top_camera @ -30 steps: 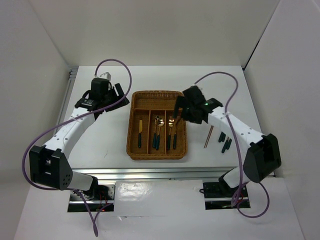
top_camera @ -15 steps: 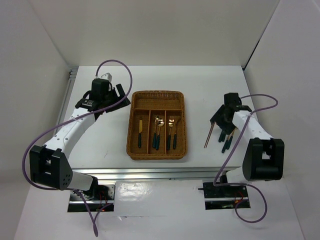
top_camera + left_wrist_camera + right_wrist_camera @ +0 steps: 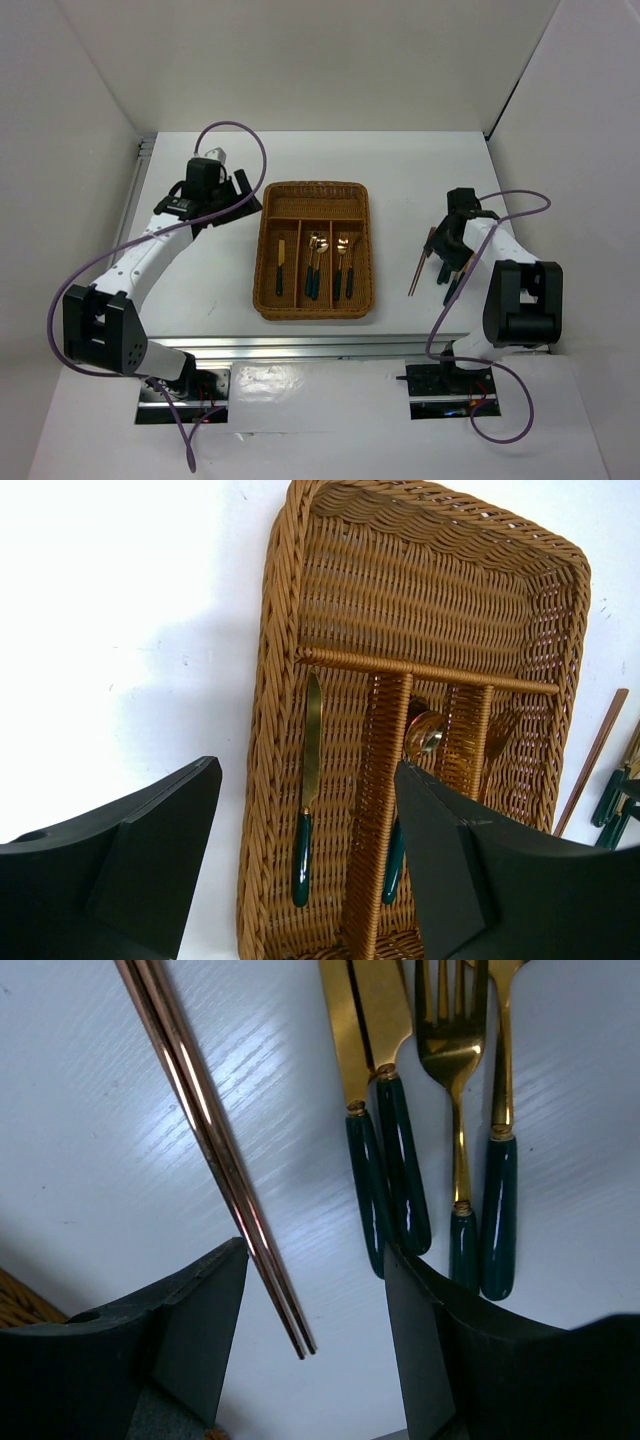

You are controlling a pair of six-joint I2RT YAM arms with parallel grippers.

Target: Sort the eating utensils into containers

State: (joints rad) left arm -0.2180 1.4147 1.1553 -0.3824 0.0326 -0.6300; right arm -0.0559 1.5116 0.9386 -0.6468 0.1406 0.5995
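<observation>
The brown wicker tray (image 3: 263, 250) lies mid-table. Its left long section holds a knife (image 3: 281, 266), the middle one spoons (image 3: 315, 262), the right one gold-headed pieces (image 3: 343, 262); the crosswise far section looks empty. My left gripper (image 3: 238, 190) is open and empty, hovering left of the tray's far end; its view shows the knife (image 3: 303, 850) and a spoon (image 3: 424, 736). My right gripper (image 3: 447, 252) is open and empty, low over the loose utensils right of the tray: chopsticks (image 3: 205, 1130), two knives (image 3: 385, 1175), a fork (image 3: 456, 1070) and another green-handled piece (image 3: 499, 1210).
The chopsticks (image 3: 416, 273) and dark handles (image 3: 455, 290) lie between the tray and the table's right edge. Purple cables loop over both arms. A metal rail (image 3: 140, 190) runs along the table's left edge.
My right arm swung from over the tray's right section out to the right and settled low over the loose utensils. My left arm barely moved.
</observation>
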